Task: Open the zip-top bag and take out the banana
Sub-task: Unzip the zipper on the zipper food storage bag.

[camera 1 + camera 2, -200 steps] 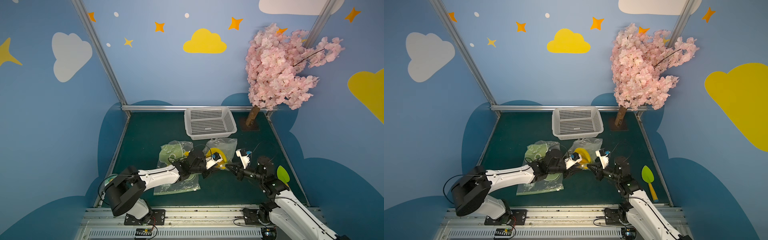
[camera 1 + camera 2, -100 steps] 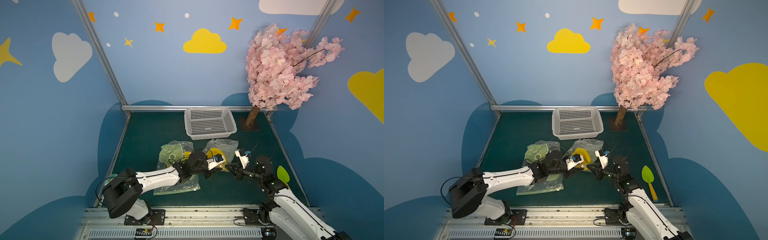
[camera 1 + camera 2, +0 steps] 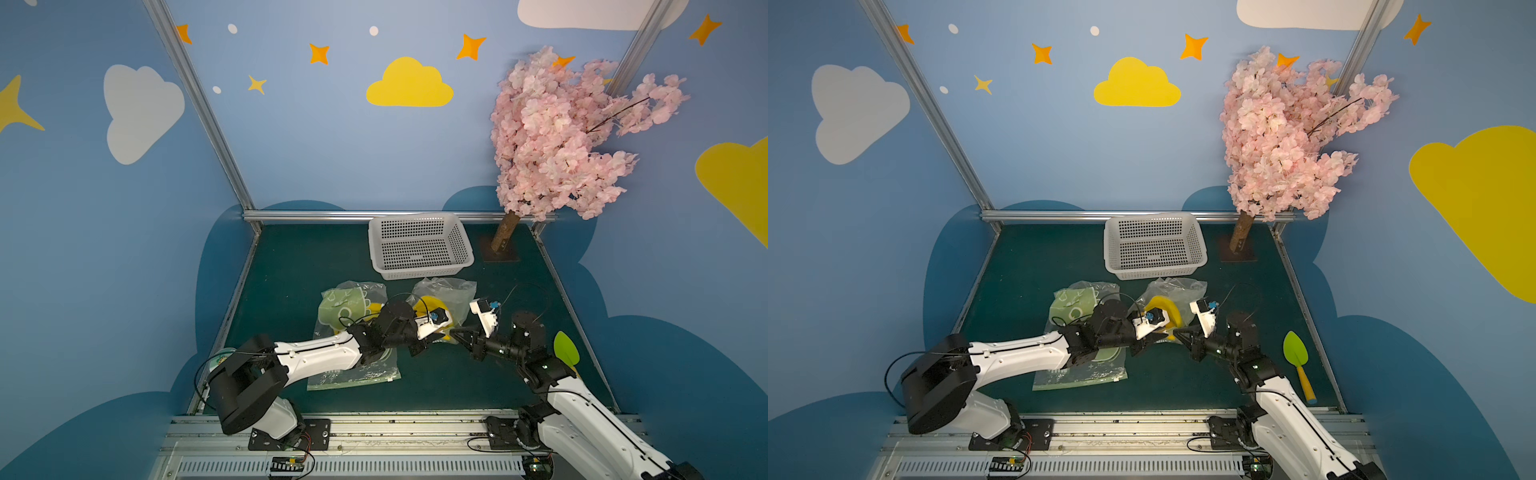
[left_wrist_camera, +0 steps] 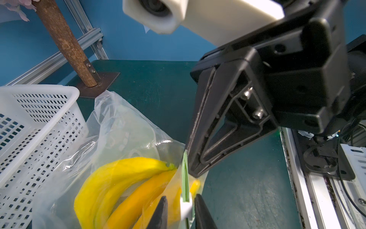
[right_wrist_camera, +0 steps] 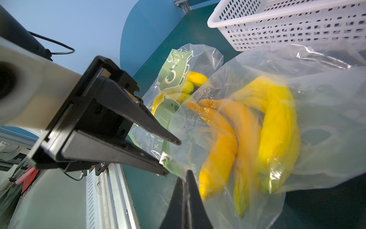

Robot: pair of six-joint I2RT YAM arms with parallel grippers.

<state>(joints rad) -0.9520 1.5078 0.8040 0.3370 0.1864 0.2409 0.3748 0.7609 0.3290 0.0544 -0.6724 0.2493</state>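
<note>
Your bag (image 3: pixel 446 291) lies on the desk (image 3: pixel 316 270), just in front of the basket (image 3: pixel 419 245), with the bananas (image 5: pixel 277 123) inside it. Your right hand (image 4: pixel 188 162) is clenched on its green zip edge (image 4: pixel 185 174). Your left hand (image 4: pixel 181 198) is closing, its fingers (image 4: pixel 202 214) straddling the white slider (image 4: pixel 186 210) at that edge, one finger clear of it.

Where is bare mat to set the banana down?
Free: mat between the left rail and basket; front strip between printed bag and right arm base. Crowded: centre, around the zip-top bag.
</note>
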